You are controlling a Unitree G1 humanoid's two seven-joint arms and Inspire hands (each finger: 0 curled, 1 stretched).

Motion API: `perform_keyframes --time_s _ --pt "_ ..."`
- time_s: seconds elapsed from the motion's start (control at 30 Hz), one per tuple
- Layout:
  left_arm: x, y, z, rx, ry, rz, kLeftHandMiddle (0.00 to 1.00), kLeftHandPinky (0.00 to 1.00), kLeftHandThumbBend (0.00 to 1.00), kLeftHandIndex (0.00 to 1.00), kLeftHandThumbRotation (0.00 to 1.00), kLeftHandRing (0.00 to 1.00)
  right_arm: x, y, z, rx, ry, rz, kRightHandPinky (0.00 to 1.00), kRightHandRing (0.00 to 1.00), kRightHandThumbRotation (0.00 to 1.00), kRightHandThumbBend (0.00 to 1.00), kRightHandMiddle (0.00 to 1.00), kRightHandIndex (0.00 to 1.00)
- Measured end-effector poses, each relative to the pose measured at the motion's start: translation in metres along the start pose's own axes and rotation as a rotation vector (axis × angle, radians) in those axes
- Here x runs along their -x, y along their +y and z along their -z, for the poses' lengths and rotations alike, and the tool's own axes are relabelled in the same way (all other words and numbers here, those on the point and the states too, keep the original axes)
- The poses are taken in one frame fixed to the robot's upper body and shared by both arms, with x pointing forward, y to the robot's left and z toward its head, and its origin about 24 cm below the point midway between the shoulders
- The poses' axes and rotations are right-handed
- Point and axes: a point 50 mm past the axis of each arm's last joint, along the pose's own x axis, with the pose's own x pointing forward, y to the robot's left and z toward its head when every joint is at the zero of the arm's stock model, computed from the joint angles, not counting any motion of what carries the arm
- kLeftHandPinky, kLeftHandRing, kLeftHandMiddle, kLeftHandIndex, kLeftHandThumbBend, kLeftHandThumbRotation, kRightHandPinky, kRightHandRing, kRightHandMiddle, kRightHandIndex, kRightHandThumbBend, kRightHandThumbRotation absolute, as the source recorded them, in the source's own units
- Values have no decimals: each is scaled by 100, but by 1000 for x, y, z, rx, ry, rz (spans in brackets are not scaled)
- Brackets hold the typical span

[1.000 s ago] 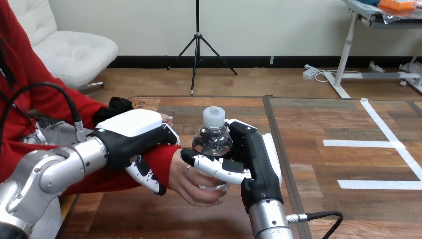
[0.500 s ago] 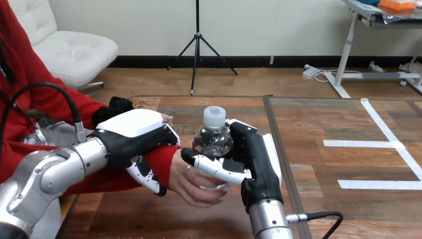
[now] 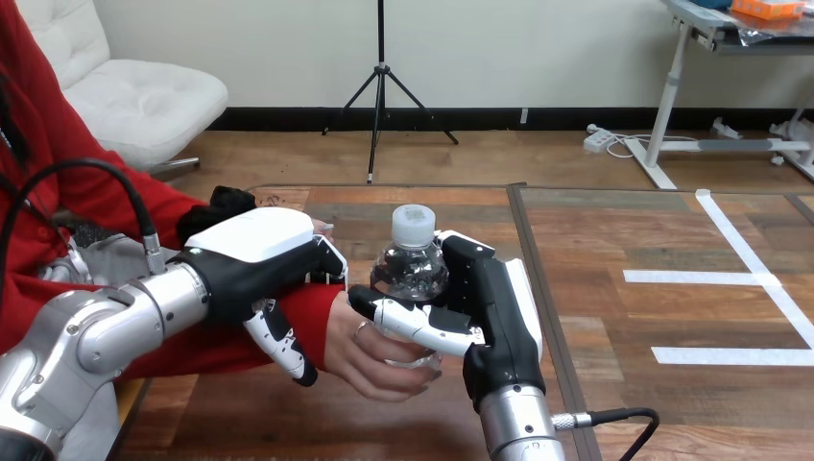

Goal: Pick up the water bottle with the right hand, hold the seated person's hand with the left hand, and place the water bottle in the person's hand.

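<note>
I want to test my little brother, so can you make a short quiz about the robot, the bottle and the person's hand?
1. True or false: the bottle lies flat on the table.
2. Which hand has its thumb curled round the bottle? A: the robot's left hand. B: the robot's right hand. C: neither of them.
3. Fill in the missing word: the bottle's cap is ____ in colour.

Key: 1 false, it stands upright in the right hand. 2 B. 3 white.
</note>
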Motion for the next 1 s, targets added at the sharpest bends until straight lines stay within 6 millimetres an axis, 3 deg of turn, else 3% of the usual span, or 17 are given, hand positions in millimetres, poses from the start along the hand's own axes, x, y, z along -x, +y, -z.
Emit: perform_keyframes --time_s 0.37,0.67,1.0 --pt "0 1 -1 -9 -11 -23 65 55 96 68 4 60 0 0 0 0 -2 -2 50 56 3 88 60 59" --pt "1 0 0 -10 -28 -65 76 64 99 78 16 72 0 1 -3 -1 -30 -7 58 63 13 92 66 68" --pt "1 2 -3 -13 -57 -97 87 81 100 89 28 89 0 1 -5 -6 -49 -14 65 68 27 98 71 74"
